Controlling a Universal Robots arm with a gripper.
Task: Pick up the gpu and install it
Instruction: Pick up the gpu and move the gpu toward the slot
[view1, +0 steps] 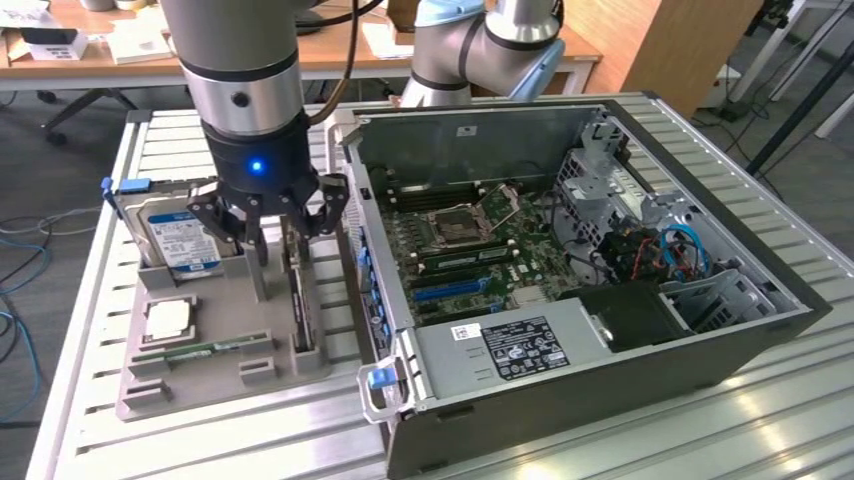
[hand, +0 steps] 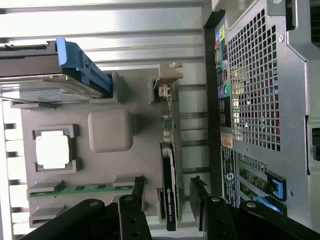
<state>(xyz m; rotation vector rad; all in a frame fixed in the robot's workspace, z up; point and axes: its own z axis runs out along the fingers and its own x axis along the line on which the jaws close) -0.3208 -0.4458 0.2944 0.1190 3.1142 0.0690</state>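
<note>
Your gripper (hand: 168, 184) has its jaws wide apart, one finger on each side of the gpu (hand: 169, 160), and as far as I can tell neither pad touches it yet.

The card stands on its long edge in a narrow slot of the grey parts tray (view1: 227, 375), on the side of the tray nearest the open computer case (view1: 601, 410). Its long axis runs along the tray's long side, parallel to the case wall. The metal bracket end points toward the hard drive (view1: 174, 235) end of the tray, and the dark labelled end sits right between your fingers.

On handling: I'd treat it as light, stiff and fragile. It's a thin board with exposed parts, so I wouldn't expect it to flex, but too much squeeze could easily hurt it. The flat faces are the sensible place to pinch, across the thickness and up near the top edge, since the bottom edge is down in the slot. The faces look smooth, so it could slip or tilt if you grab too far off centre.

The CPU (view1: 167, 320) and the green memory stick (view1: 200, 351) sit further over on the tray — well out of your way.
</note>
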